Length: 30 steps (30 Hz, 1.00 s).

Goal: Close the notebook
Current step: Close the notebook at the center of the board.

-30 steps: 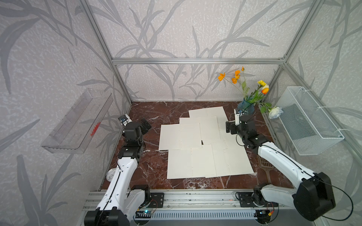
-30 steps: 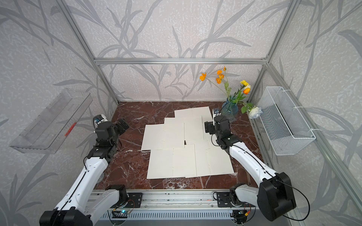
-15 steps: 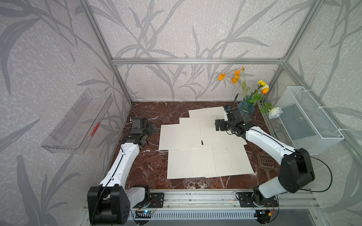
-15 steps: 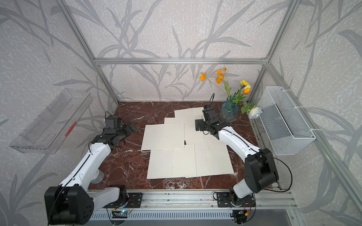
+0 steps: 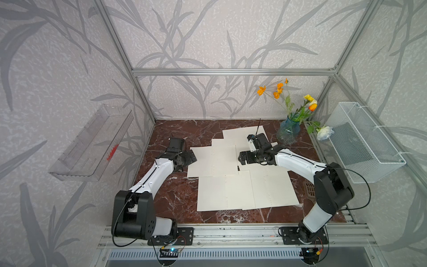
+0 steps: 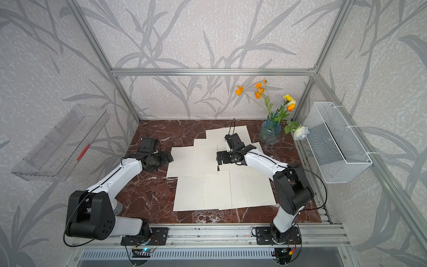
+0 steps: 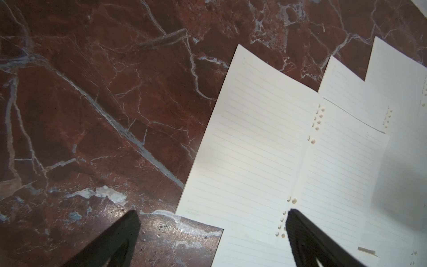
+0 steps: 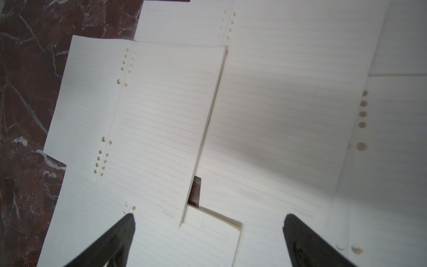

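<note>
Several open notebooks with cream lined, hole-punched pages lie overlapping on the red marble table (image 5: 175, 201). In both top views one spread (image 5: 212, 160) (image 6: 193, 161) sits at middle left, and another (image 5: 225, 189) lies in front of it. My left gripper (image 5: 190, 157) (image 6: 169, 158) hovers open at the middle-left spread's left edge. In the left wrist view it (image 7: 212, 222) straddles that page edge (image 7: 245, 161) with nothing between its fingers. My right gripper (image 5: 241, 158) (image 6: 219, 158) is open at that spread's right edge. In the right wrist view it (image 8: 209, 222) hangs empty over overlapping pages (image 8: 161, 115).
A blue glass vase (image 5: 287, 131) with flowers stands at the back right, close behind the right arm. A white wire basket (image 5: 365, 141) hangs on the right wall and a clear plastic shelf (image 5: 92, 143) on the left wall. A brown slotted scoop lies by the right arm.
Both arms have come down from a raised pose and reached inward. The left gripper now sits at the left edge of the pages, the right gripper at their middle. Both stayed open.
</note>
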{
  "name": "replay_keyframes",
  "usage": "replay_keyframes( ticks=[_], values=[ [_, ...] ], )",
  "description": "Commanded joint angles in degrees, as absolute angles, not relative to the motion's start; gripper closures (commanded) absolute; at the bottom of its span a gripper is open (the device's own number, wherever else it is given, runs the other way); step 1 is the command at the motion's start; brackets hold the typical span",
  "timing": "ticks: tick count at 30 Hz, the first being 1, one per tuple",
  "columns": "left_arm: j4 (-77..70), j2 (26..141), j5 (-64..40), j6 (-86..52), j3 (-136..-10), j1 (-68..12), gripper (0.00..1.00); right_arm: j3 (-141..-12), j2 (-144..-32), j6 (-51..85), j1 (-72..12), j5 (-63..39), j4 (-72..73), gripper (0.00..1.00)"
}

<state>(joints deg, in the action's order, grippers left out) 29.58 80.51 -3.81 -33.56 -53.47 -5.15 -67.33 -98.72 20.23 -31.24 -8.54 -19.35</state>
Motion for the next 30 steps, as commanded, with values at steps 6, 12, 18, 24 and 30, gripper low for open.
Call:
replay_keyframes(
  ticks=[6, 12, 18, 24, 30],
  values=[
    [29.95, 84.04, -5.14, -33.49, -55.19, -5.36, 0.01, -69.33, -104.3, 22.76, -32.6, -14.12, -18.36, 0.05],
    [29.49, 86.11, -5.88, -33.16, -55.3, -5.32, 0.11, -69.7, -106.91, 23.27, -33.47, -16.79, -17.68, 0.29],
    [29.13, 88.25, -6.57, -32.94, -55.8, -5.25, 0.18, -70.48, -108.25, 23.3, -33.81, -18.01, -17.45, 0.5],
    [29.14, 89.36, -6.41, -32.36, -55.9, -5.24, 0.21, -71.36, -109.81, 23.55, -33.94, -18.96, -17.62, 0.62],
    [29.01, 90.39, -6.2, -31.61, -56.55, -5.25, 0.21, -72.46, -111.21, 23.64, -34.03, -19.42, -18.27, 0.67]
  ],
)
